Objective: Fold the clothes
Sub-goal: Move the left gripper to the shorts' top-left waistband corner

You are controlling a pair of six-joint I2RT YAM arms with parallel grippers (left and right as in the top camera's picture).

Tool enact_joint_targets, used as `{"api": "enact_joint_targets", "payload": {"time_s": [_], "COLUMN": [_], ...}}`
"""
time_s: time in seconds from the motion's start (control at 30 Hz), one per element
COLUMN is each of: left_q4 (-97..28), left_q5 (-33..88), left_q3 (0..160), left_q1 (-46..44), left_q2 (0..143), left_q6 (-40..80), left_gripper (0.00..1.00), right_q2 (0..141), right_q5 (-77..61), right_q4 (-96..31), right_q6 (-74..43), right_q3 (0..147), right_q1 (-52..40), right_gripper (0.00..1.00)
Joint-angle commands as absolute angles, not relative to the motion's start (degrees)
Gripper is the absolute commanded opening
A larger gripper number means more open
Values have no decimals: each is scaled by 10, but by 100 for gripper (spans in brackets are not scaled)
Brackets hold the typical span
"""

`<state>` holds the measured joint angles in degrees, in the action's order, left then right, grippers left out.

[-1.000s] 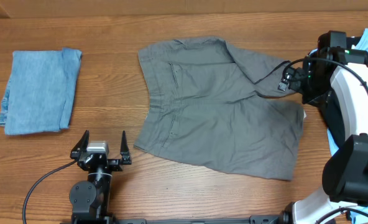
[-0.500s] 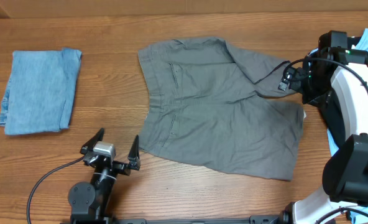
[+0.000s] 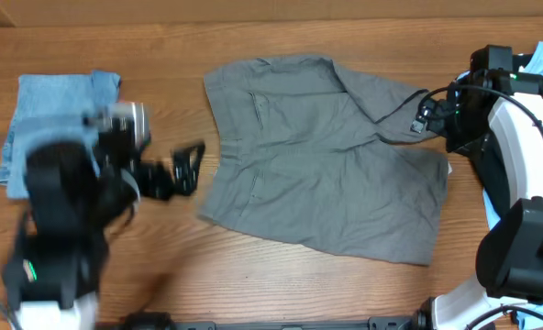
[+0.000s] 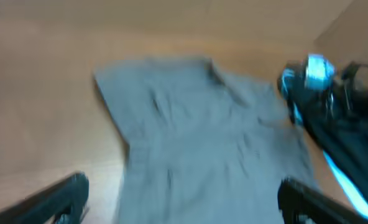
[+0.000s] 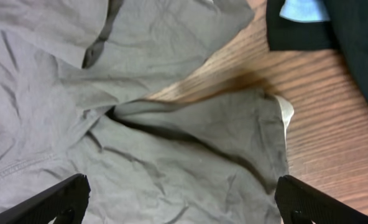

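Note:
Grey shorts (image 3: pixel 317 156) lie spread flat on the wooden table, waistband to the left, one leg partly folded over at the upper right. My left gripper (image 3: pixel 187 170) is open and empty, blurred by motion, just left of the waistband; its wrist view shows the shorts (image 4: pixel 202 143) ahead between the open fingers (image 4: pixel 183 202). My right gripper (image 3: pixel 429 117) is open and empty, over the right leg edge; its wrist view shows wrinkled grey cloth (image 5: pixel 171 168) between the fingers (image 5: pixel 183 202).
A folded denim-blue garment (image 3: pixel 47 119) lies at the far left, partly behind the left arm. Black (image 5: pixel 352 37) and light blue (image 5: pixel 302 9) garments lie at the right edge. The right arm's body (image 3: pixel 519 165) stands by the right edge.
The left arm has swung up from the front edge to the shorts' waistband and is blurred. The right arm and the shorts have not moved.

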<state>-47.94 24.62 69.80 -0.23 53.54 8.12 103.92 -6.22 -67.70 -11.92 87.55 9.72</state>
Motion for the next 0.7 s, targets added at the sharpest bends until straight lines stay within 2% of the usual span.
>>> {"api": "enact_joint_targets", "payload": {"time_s": [0.0,0.07,0.23,0.37,0.43,0.5,0.67], "left_q4": [-631,-645,-613,-520,-455,-365,-204], "left_q5": [266,266,219,222,240,280,284], "left_q3": [970,1027,1030,1030,1030,1030,1030], "left_q1": [1,1,1,0,0,0,-2], "left_q2": [765,844,975,1119,1173,1234,1334], "left_q6": [43,42,43,115,157,214,359], "left_gripper": [100,100,100,98,92,79,68], "right_q2": [1040,1040,1040,1040,1040,1040,1040], "right_q5": [-65,-65,-65,-65,-65,-65,-65], "right_q4": [-676,-676,-676,-676,-676,-676,-676], "right_q6": [-117,-117,-117,-117,-117,-117,-117], "right_q3": [888,888,888,888,888,888,888], "right_q1": [100,100,100,100,100,100,100], "right_gripper": [100,100,100,100,100,100,100]}}
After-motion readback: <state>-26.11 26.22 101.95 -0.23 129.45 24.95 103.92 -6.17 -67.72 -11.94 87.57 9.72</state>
